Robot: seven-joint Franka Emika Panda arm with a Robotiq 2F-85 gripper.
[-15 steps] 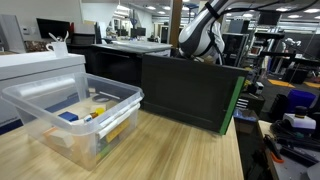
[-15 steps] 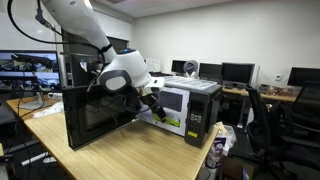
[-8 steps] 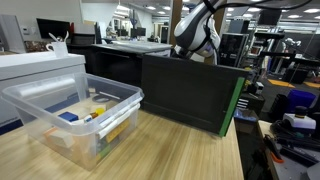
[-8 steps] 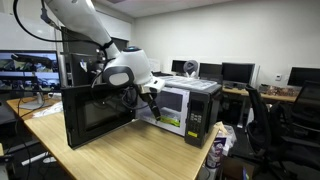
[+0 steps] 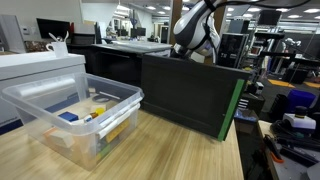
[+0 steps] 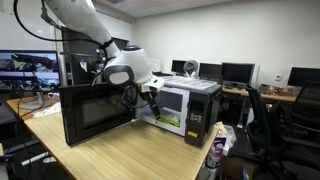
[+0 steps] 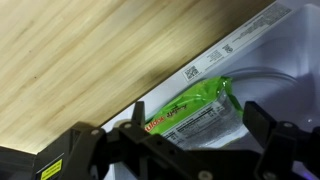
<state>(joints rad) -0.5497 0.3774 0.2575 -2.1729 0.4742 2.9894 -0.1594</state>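
Black panel swung out, hand open above green packet

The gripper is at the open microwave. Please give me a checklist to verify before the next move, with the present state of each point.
1. Microwave door swung fully open: ok.
2. Gripper open, nothing between its fingers: ok.
3. Green packet visible inside the microwave: ok.
4. Fingers clear of the packet: cannot tell.
5. Clear plastic bin stands apart from the arm: ok.
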